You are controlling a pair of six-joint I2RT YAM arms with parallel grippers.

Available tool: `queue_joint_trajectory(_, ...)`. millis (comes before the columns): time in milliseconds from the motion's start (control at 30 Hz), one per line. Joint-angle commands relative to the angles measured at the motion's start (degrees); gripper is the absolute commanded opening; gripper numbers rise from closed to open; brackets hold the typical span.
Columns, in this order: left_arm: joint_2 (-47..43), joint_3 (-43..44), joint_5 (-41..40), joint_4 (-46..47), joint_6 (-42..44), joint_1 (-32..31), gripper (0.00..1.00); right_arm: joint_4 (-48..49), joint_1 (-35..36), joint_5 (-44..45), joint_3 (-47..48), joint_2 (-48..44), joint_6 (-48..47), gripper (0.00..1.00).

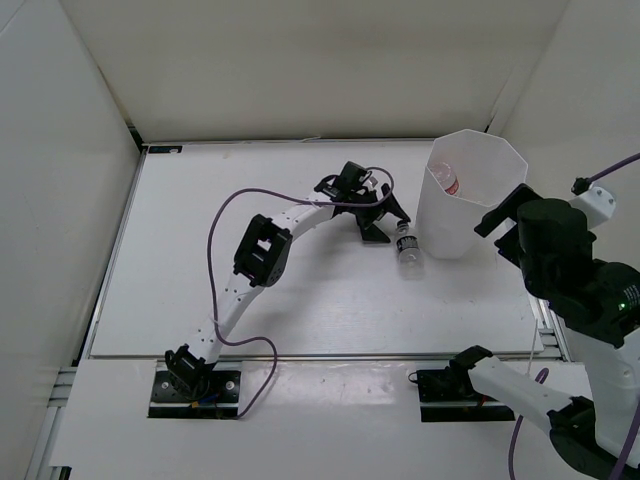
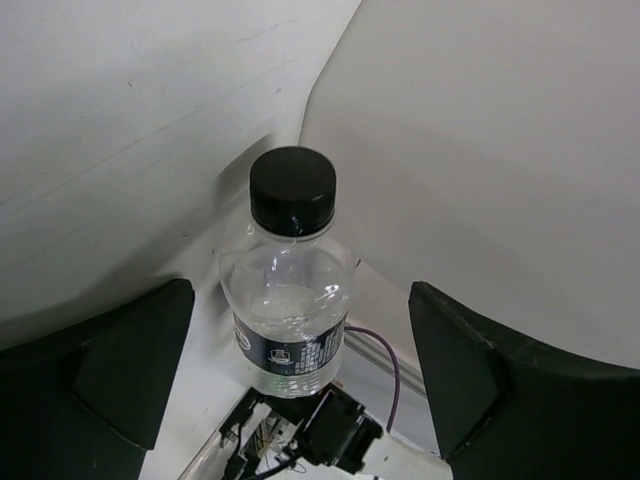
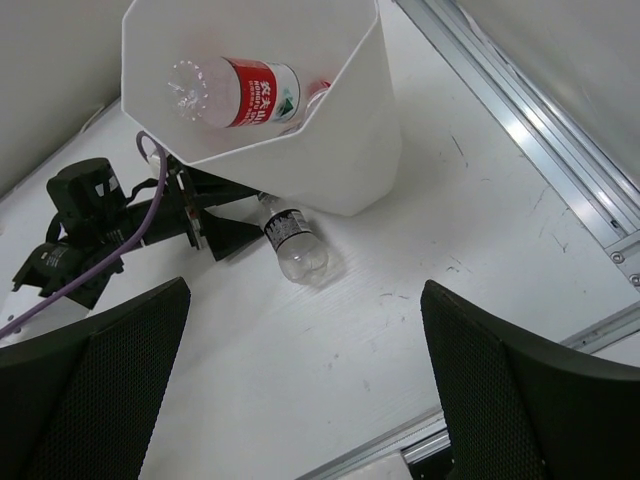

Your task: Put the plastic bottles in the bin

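Item 1 – black-capped bottle (image 1: 407, 244). Small, clear, with a dark label band round the middle. It lies on its side on the table (image 1: 300, 290), just beside the foot of the bin (image 1: 470, 200), on the bin's left. Its long axis runs roughly from the far side of the table to the near side, a little slanted. The cap points to the far side, toward the left gripper, and the rounded base points toward the arm bases. It is outside the bin.

Item 2 – red-capped bottle (image 3: 245, 95). Clear, with a red and white label. It is inside the bin, resting across the interior. In the right wrist view its ribbed base points left and its cap end lies against the right-hand wall.

Item 3 – bin. Tall, white, faceted, standing upright at the far right of the table with its mouth open upward.

Item 4 – left gripper (image 1: 387, 220). Reached out low over the table beside the bin, jaws spread wide and clamped on nothing. In the left wrist view the black cap stands between the two fingers (image 2: 130, 370), clear of both. Whether the fingertips reach past the cap cannot be told.

Item 5 – right gripper (image 3: 305, 300). Held high to the right of the bin and looking down on its mouth. Its fingers are far apart and hold nothing.

Item 6 – purple cable (image 1: 225, 215). It loops along the left arm.
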Motion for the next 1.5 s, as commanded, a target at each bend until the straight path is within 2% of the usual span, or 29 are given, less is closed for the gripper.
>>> queue_joint_trajectory(0, -0.2, 0.6, 2.3, 1.1, 0.0, -2.1, 1.0, -1.1, 0.3, 2.1, -0.3, -0.1, 1.9, 1.0)
queue_joint_trajectory(367, -0.2, -2.5, 8.1, 2.1, 0.5, -5.0, 1.0, -4.1, -0.2, 2.1, -2.1, -2.8, 4.8, 1.0)
queue_joint_trajectory(467, -1.0, -5.3, 9.3, 2.1, 1.3, -5.6, 0.92, -5.2, -0.2, 2.1, -2.1, -3.4, 5.9, 1.0)
queue_joint_trajectory(500, -1.8, -6.1, 9.3, 2.1, 2.0, -5.6, 0.85, -5.2, -0.2, 2.1, -2.6, -3.4, 5.9, 1.0)
queue_joint_trajectory(633, -6.0, -14.0, 9.3, 2.1, 5.1, -5.6, 0.69, -5.2, -0.2, 2.1, -3.1, -4.0, 6.4, 1.0)
queue_joint_trajectory(733, -11.9, -19.8, 7.8, 2.1, 7.9, -5.6, 0.61, -4.7, -0.2, 2.1, -3.7, -4.5, 6.4, 1.0)
queue_joint_trajectory(767, -15.3, -23.9, 7.8, 2.1, 8.5, -5.6, 0.53, -4.7, -0.2, 2.1, -4.4, -4.5, 6.4, 1.0)
queue_joint_trajectory(800, -17.2, -26.1, 7.2, 2.1, 9.8, -4.8, 0.49, -4.7, -0.2, 2.1, -4.4, -4.5, 6.4, 1.0)
queue_joint_trajectory(933, -27.8, -37.1, 1.6, 2.1, 13.8, -1.4, 0.46, -3.6, -0.2, 2.7, -4.4, -4.5, 6.4, 1.0)
queue_joint_trajectory(1000, -31.4, -40.4, -0.7, 2.1, 15.3, -0.9, 0.46, -3.0, -0.2, 2.7, -4.4, -4.5, 6.4, 1.0)
queue_joint_trajectory(1100, -32.0, -39.6, -2.4, 2.1, 15.3, -0.3, 0.61, -2.5, -0.2, 1.5, -4.4, -4.5, 5.3, 1.0)
queue_joint_trajectory(1133, -32.0, -38.9, -3.2, 2.1, 15.3, -0.3, 0.68, -2.5, -0.2, 1.5, -4.4, -4.5, 5.3, 1.0)
queue_joint_trajectory(1167, -32.0, -37.1, -4.0, 2.1, 15.3, -0.3, 0.71, -2.5, -0.2, 1.5, -3.8, -4.5, 5.3, 1.0)
queue_joint_trajectory(1200, -31.4, -36.2, -4.0, 2.1, 14.3, -1.0, 0.86, -2.5, -0.2, 1.5, -3.8, -4.5, 4.7, 1.0)
queue_joint_trajectory(1267, -29.9, -32.7, -4.0, 2.1, 12.2, -1.6, 0.89, -3.0, -0.2, 1.5, -3.2, -4.5, 4.7, 1.0)
queue_joint_trajectory(1300, -28.2, -31.6, -4.0, 2.1, 11.4, -2.1, 1.0, -3.6, -0.2, 1.5, -3.2, -4.5, 4.7, 1.0)
queue_joint_trajectory(1467, -26.2, -30.0, -3.5, 2.1, 5.9, -3.9, 1.0, -5.5, -0.2, 1.5, -2.1, -5.0, 4.1, 1.0)
